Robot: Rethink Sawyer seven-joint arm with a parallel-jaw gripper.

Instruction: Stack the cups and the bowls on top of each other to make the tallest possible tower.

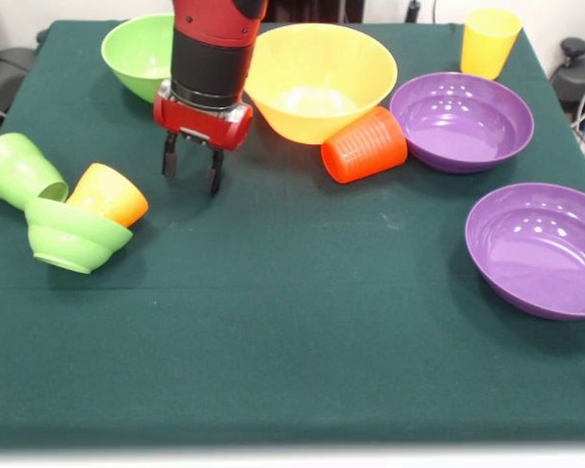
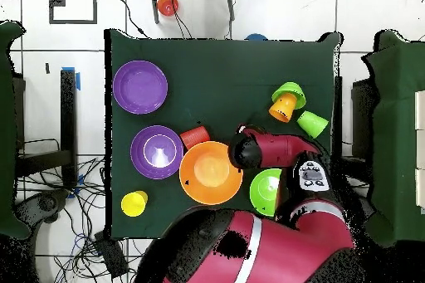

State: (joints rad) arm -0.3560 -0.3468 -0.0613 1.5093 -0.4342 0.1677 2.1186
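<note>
Nothing stacked yet: no tower anywhere on the green cloth (image 1: 292, 322), some pieces lying against each other.

Gripper (image 1: 192, 166) low over bare cloth, jaws parted a moderate gap, empty, nothing between the fingers (image 1: 170, 156).

Just beside it, toward the cluster at one end: orange cup (image 1: 109, 195) tipped on its side, resting against the small light-green bowl (image 1: 73, 237), itself tilted; light-green cup (image 1: 19, 169) lying on its side, touching that bowl's rim.

Behind the gripper, medium light-green bowl (image 1: 136, 54) upright, partly hidden by the arm. Large orange-yellow bowl (image 1: 317, 78) upright beside it, empty. Red cup (image 1: 366, 146) on its side, leaning at the foot of that big bowl. Two purple bowls upright and empty, one (image 1: 461, 122) next to the red cup, the other (image 1: 538, 249) well apart nearer the table's front edge. Yellow cup (image 1: 488, 41) upright at the far corner.

Blue bowl not found on the table in either view.

Judged progress: essentially zero. Left to do: nest the bowls, right the fallen cups, pile them up.
</note>
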